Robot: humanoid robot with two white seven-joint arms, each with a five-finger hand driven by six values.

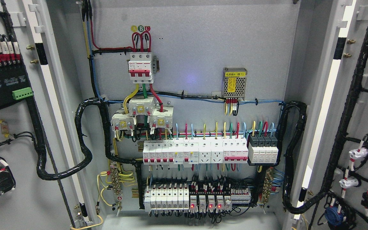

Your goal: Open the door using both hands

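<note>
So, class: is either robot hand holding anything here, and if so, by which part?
Nothing is seen held: neither hand is in view. Both doors, left door and right door, stand wide open.

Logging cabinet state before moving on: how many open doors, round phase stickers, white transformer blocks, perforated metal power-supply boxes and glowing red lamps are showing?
Open grey metal doors: 2
Round coloured phase stickers: 3
White transformer blocks: 3
Perforated metal power-supply box: 1
Glowing red lamps: 3
Total: 12

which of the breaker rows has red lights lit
The bottom row: red indicator lights glow on its right-hand modules. The middle row shows none.
</note>
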